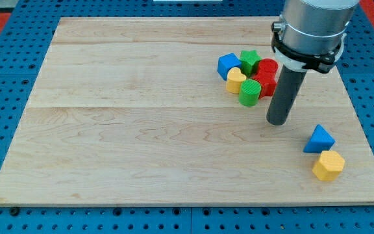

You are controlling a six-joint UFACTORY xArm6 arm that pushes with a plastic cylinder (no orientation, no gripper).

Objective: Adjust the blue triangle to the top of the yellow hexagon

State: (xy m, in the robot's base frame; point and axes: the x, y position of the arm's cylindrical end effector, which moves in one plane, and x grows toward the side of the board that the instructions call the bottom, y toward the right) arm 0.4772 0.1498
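The blue triangle (319,139) lies at the view's lower right, touching the top-left of the yellow hexagon (328,165) just below it. My tip (278,121) rests on the board to the left of the blue triangle and a little above it, with a clear gap between them. The tip is just below and right of the cluster of blocks and touches none of them.
A cluster sits at the view's upper right: a blue block (227,65), a yellow heart (236,80), a green star (249,60), a green cylinder (250,93), a red cylinder (268,67) and a red block (265,83). The board's right edge (362,117) runs close to the triangle and hexagon.
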